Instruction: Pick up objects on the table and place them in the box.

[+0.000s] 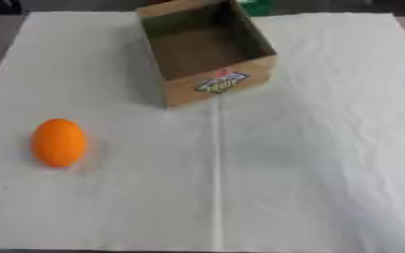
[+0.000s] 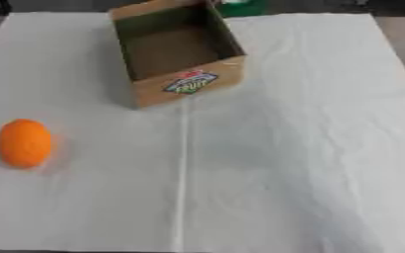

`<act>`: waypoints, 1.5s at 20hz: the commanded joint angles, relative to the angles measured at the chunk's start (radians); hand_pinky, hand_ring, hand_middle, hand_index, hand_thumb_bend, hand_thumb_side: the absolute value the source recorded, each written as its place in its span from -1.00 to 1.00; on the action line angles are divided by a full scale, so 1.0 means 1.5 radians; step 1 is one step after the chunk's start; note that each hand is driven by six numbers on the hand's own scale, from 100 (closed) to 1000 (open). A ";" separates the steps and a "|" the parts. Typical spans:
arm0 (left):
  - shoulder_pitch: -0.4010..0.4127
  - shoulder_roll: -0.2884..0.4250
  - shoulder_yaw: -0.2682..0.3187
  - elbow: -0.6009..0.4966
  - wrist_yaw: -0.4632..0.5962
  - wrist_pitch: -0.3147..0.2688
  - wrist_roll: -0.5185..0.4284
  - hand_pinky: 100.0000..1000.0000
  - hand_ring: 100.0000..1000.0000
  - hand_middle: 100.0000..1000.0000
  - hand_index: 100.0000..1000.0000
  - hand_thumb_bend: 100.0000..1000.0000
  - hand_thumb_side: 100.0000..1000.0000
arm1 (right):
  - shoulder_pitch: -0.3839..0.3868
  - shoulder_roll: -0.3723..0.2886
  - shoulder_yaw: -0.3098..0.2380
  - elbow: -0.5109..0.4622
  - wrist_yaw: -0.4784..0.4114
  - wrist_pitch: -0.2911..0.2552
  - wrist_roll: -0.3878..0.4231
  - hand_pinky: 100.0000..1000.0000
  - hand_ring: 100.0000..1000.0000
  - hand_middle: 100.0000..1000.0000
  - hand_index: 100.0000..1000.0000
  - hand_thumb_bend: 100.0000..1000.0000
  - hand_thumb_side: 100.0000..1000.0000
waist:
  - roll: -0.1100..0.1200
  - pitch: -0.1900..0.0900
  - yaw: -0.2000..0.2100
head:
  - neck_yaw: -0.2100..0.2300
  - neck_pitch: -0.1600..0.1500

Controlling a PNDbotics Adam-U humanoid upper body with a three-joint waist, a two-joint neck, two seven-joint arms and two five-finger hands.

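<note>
1. An open brown cardboard box with a printed label on its near wall is seen standing at the far middle of the counter, which is covered by a white creased cloth.
2. Nothing can be made out inside the box; its floor appears bare, so no object is judged to be placed yet.
3. A single orange, egg-shaped fruit is seen lying on the cloth, well apart from the box, nearer and to its left.
4. Neither hand is clearly shown; only a dark sliver shows at the right edge of the right eye view, so the state of the fingers cannot be told.
5. The whole task is judged to remain: the fruit is to be grasped, carried and set into the box.
</note>
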 commanded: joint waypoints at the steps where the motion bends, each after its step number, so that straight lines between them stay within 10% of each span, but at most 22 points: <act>1: -0.012 0.068 -0.043 0.014 -0.033 0.011 -0.031 0.05 0.51 0.46 0.90 0.51 1.00 | -0.006 -0.021 0.001 -0.009 -0.003 0.000 0.006 0.54 0.60 0.44 0.65 -1.00 1.00 | 0.001 -0.013 -0.003 | 0.006 -0.004; 3: -0.018 0.075 -0.073 0.031 -0.052 0.005 -0.049 0.05 0.52 0.48 0.89 1.00 0.99 | -0.007 -0.020 0.003 -0.009 -0.004 0.001 0.008 0.54 0.60 0.44 0.65 -1.00 1.00 | 0.002 -0.013 -0.006 | 0.008 -0.007; 15: -0.018 0.098 -0.238 0.120 -0.108 -0.075 -0.155 0.09 0.60 0.60 0.93 1.00 0.90 | -0.006 -0.020 0.004 -0.009 -0.005 0.003 0.014 0.54 0.60 0.43 0.65 -1.00 1.00 | 0.002 -0.009 -0.011 | -0.005 -0.015; 30: 0.018 0.123 -0.273 0.092 -0.022 -0.135 -0.302 0.07 0.49 0.49 0.95 1.00 0.56 | -0.006 -0.016 0.007 -0.009 -0.006 0.006 0.017 0.55 0.61 0.42 0.64 -1.00 1.00 | 0.003 -0.001 -0.012 | 0.000 -0.022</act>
